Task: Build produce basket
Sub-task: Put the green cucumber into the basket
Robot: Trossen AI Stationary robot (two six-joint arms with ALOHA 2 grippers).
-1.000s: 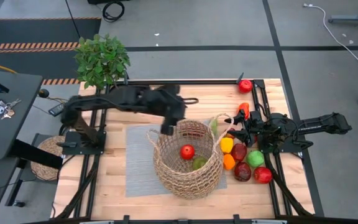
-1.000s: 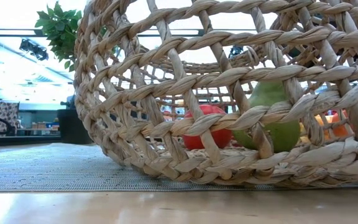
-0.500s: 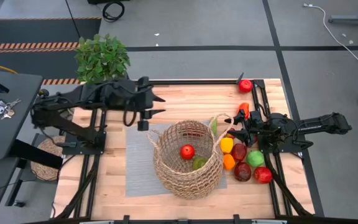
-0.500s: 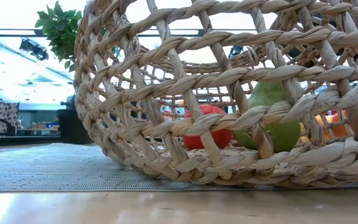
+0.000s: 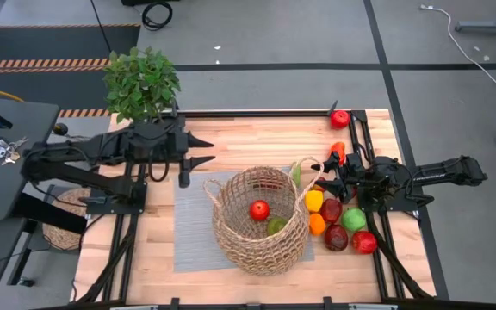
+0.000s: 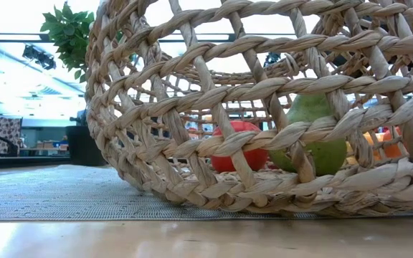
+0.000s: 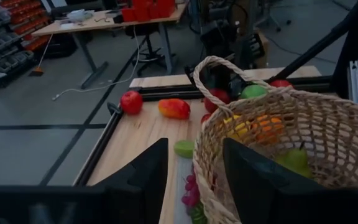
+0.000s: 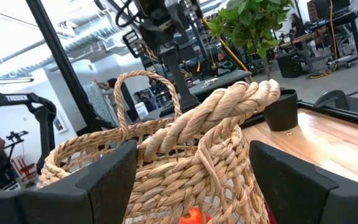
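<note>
Basket holds a red apple and green pear.
Left gripper open far-left; right gripper open at its handle, seen only by wrist camera.

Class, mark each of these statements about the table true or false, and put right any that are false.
1. The basket holds a red fruit and a green one. True.
2. The left pincer is inside the basket. False: it is open and empty, apart from the basket, near the potted plant.
3. Most of the produce lies outside the basket, by the right pincer. True.
4. The basket stands on bare wood. False: it stands on a grey mat.
5. A lone red fruit sits at the table's far right corner. True.
</note>
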